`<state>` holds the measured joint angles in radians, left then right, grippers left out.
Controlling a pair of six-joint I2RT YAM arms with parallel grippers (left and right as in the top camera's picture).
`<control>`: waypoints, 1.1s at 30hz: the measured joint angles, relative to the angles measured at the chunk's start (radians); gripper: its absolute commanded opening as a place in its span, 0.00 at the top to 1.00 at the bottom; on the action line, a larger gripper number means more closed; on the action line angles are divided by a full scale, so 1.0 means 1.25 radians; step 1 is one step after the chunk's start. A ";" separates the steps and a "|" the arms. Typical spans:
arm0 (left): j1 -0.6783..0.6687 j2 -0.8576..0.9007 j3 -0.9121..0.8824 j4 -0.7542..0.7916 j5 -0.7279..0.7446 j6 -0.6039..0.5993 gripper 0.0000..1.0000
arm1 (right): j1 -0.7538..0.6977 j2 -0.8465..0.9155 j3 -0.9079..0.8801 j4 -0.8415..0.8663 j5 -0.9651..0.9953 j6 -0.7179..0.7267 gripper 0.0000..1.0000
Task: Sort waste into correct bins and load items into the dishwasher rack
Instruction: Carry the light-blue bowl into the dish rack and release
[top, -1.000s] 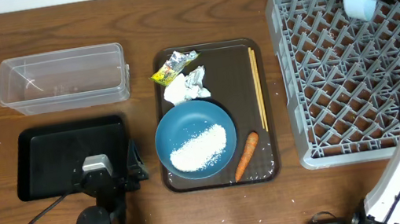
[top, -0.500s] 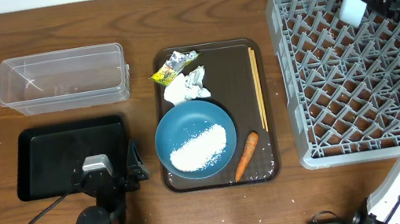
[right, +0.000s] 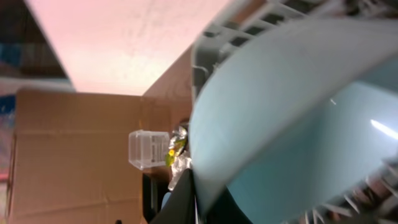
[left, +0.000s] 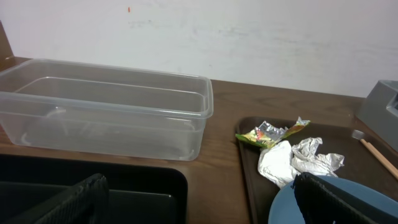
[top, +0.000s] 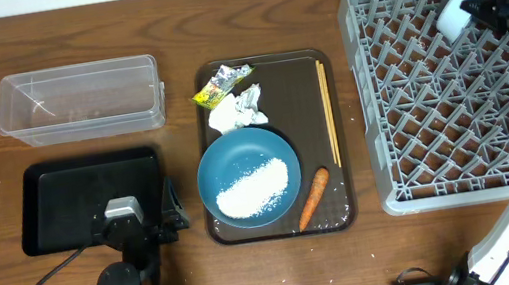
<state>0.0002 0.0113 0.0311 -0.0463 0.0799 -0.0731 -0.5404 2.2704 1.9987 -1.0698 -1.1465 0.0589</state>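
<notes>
The right gripper (top: pixel 497 7) pinches the bowl (top: pixel 458 9) by its rim, over the rack (top: pixel 406 140) near the middle of its far side. The left gripper (left: pixel 205 202) is spread wide at the black tray (top: pixel 51 198) edge.

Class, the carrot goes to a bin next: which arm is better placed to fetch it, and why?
Probably the left. The left gripper is open over the black tray, beside the brown tray holding the carrot. The right gripper is shut on the light-blue bowl, far off over the rack.
</notes>
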 measured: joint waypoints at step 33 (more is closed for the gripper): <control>0.000 0.000 0.000 0.000 0.000 0.000 0.03 | 0.358 -0.376 -0.005 -0.164 0.435 -0.025 0.01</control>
<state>0.0002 0.0113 0.0311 -0.0463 0.0799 -0.0731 -0.0933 1.8004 1.9926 -1.2747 -0.6033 0.0277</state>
